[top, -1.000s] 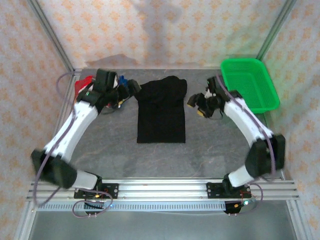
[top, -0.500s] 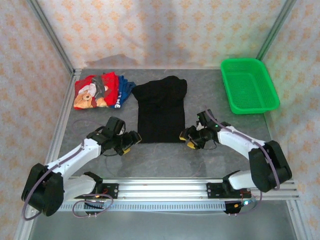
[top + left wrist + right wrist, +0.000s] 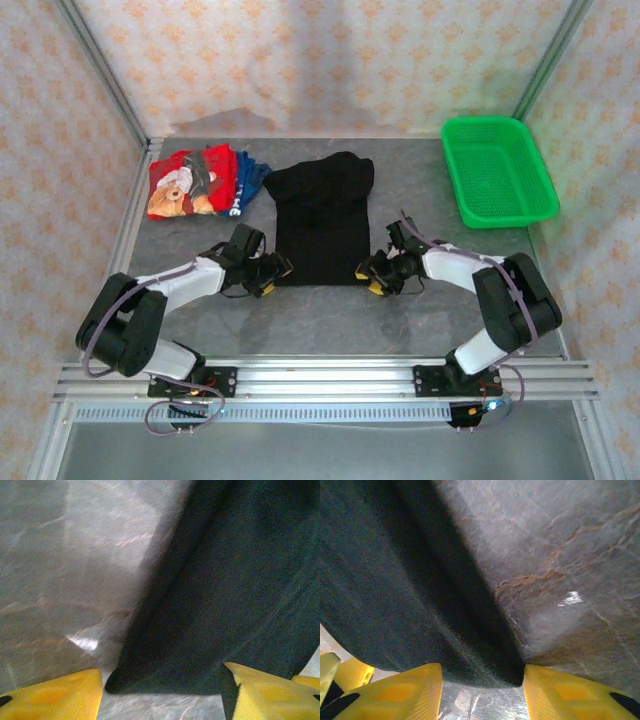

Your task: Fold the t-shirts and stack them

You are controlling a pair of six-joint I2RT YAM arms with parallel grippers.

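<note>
A black t-shirt [image 3: 322, 220] lies folded lengthwise in a long strip at the table's middle. My left gripper [image 3: 272, 274] sits low at its near left corner, open, the black corner [image 3: 165, 675] lying between the yellow fingertips [image 3: 55, 695]. My right gripper [image 3: 373, 277] is at the near right corner, open too, with that corner [image 3: 485, 672] between its yellow fingertips [image 3: 565, 692]. A folded red t-shirt [image 3: 190, 180] with a bear print lies at the back left on top of a blue t-shirt [image 3: 250, 180].
A green mesh basket [image 3: 497, 170] stands at the back right. Bare grey table [image 3: 330, 320] runs between the black shirt and the aluminium rail at the near edge. Patterned walls close off the back and sides.
Both arms swung from the far end of the black shirt down to its near edge, then closed in on its two near corners. The red and blue shirts came into view.
</note>
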